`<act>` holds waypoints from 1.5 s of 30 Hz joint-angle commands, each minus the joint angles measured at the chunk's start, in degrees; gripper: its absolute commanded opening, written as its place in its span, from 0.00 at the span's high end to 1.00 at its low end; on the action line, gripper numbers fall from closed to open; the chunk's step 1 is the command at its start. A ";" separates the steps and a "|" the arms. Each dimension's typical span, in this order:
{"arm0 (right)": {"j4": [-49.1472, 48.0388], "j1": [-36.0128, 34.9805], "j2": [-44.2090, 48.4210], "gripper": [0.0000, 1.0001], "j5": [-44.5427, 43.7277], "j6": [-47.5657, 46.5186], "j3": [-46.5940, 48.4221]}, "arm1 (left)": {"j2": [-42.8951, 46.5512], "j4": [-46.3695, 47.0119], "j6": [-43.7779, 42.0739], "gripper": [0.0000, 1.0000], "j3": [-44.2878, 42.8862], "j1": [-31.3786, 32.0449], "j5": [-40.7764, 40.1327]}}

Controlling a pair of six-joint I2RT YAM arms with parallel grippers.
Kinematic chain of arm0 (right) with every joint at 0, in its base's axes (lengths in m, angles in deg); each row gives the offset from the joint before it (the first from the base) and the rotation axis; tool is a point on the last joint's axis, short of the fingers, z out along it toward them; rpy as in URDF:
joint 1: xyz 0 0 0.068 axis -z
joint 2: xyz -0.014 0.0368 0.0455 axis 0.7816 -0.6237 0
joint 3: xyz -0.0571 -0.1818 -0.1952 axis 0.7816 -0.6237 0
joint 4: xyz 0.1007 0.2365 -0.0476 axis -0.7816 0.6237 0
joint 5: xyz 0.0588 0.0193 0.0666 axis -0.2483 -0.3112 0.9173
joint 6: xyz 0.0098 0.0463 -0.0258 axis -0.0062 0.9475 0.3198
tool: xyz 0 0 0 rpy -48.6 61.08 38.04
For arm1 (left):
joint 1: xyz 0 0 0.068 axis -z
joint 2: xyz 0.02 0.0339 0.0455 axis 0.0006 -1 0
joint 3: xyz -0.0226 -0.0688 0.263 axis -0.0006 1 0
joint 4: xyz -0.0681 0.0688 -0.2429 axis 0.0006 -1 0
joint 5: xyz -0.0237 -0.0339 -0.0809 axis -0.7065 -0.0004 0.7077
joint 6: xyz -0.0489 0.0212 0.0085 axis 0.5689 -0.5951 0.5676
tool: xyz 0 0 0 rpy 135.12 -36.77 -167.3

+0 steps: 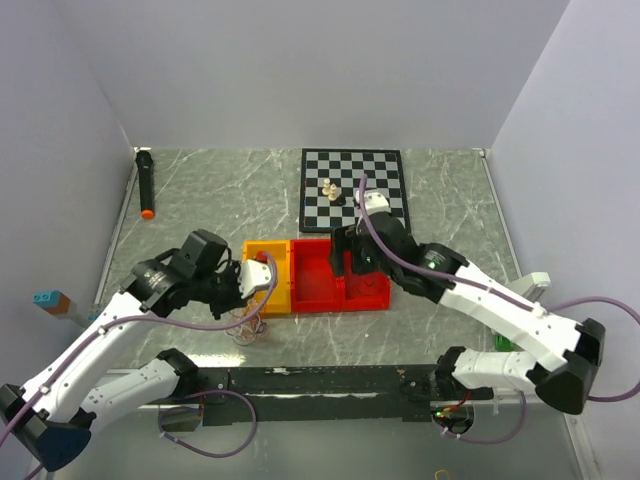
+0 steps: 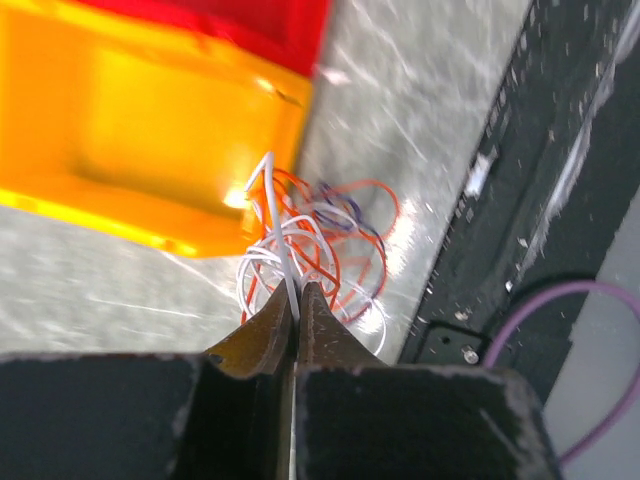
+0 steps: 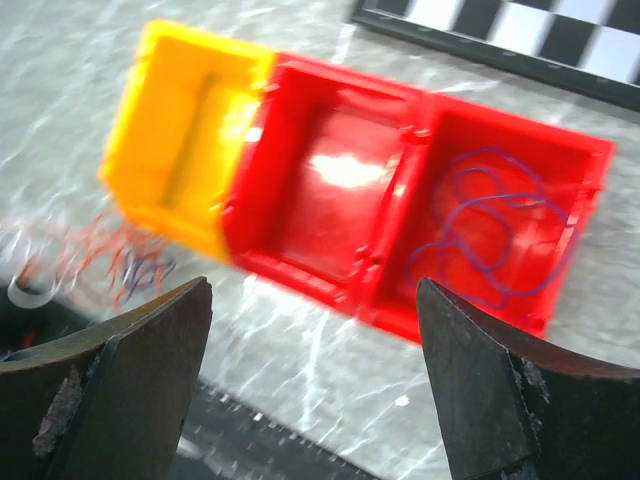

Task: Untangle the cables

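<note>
A tangle of white, orange and purple cables lies on the table just in front of the yellow bin; it also shows in the top view and, blurred, in the right wrist view. My left gripper is shut on a white cable that rises out of the tangle. In the top view the left gripper sits at the yellow bin's front left corner. A loose purple cable lies in the right red bin. My right gripper is open and empty above the red bins' back edge.
Yellow bin, middle red bin and right red bin stand in a row. A chessboard with chess pieces lies behind them. A black marker lies far left. The black rail runs along the near edge.
</note>
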 commanded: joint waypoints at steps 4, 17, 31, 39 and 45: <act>-2.48 -8.68 8.70 0.10 -2.61 2.26 -3.75 | 0.39 -3.92 -0.07 0.92 -13.22 -0.24 0.18; -19.88 -16.60 10.13 0.08 10.74 0.25 -13.78 | -4.02 -13.42 -1.82 0.93 -25.63 -0.33 10.55; -32.01 -21.17 1.86 0.08 12.86 -4.94 -5.96 | 4.60 -12.98 -6.48 0.94 -23.43 -0.24 18.46; -36.85 -21.17 0.02 0.21 20.58 -4.86 -4.03 | 6.00 -12.02 -6.48 0.95 -23.70 -0.24 20.40; -37.82 -21.17 -1.13 0.31 27.18 -3.19 -4.99 | 5.30 -11.58 -5.51 0.95 -24.93 -0.24 21.62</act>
